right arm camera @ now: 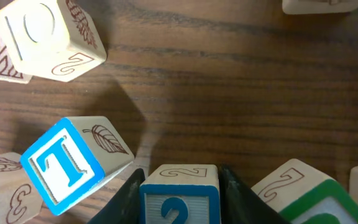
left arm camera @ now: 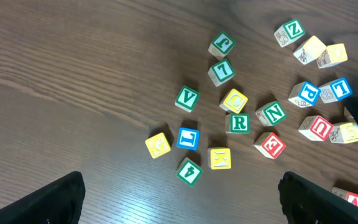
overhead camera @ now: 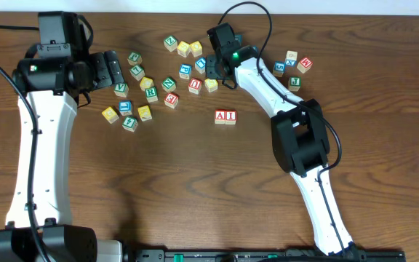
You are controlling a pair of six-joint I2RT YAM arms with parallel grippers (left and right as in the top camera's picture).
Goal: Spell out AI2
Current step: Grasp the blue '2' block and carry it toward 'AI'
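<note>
Two red blocks, A and I (overhead camera: 225,116), stand side by side on the table right of centre. My right gripper (right arm camera: 179,186) is shut on a blue 2 block (right arm camera: 179,202), low among the scattered blocks at the back. In the overhead view the right gripper (overhead camera: 215,69) hides that block. A blue T block (right arm camera: 67,163) leans close on its left and a green block (right arm camera: 309,196) on its right. My left gripper (left arm camera: 179,199) is wide open and empty above the left block cluster; it also shows in the overhead view (overhead camera: 112,69).
Several loose letter blocks lie below the left gripper, among them a green 4 (left arm camera: 189,171), a yellow block (left arm camera: 220,158) and a blue L (left arm camera: 188,138). More blocks sit at the back right (overhead camera: 293,65). The right arm's base link (overhead camera: 300,138) stands right of the A and I.
</note>
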